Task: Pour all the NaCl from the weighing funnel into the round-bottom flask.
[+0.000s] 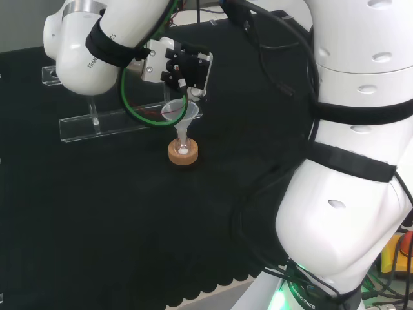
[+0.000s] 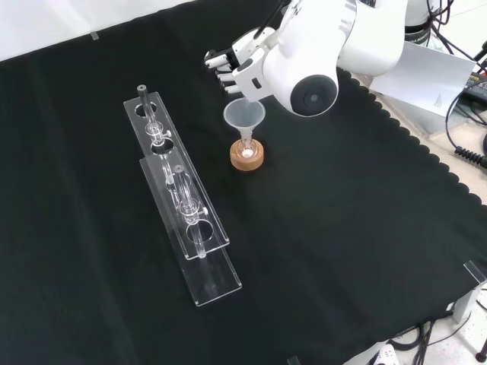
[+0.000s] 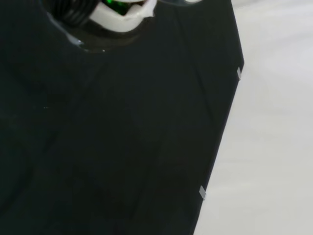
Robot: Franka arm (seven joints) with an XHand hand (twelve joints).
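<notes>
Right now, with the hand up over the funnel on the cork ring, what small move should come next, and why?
Probably a slight further tip of the hand over the funnel. The hand sits just above the funnel's rim, the funnel stands upright in the flask's neck on the cork ring, and something white already lies at the bottom, so pouring looks underway. I can't see what the hand holds.

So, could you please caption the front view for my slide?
Hand above a clear funnel seated over a cork ring.

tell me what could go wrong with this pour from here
The clear plastic funnel stands in the neck of the small round-bottom flask, which only rests on a cork ring stand. The black and white hand hovers close above the rim: a nudge could tip both. Salt could also miss the funnel mouth.
</notes>
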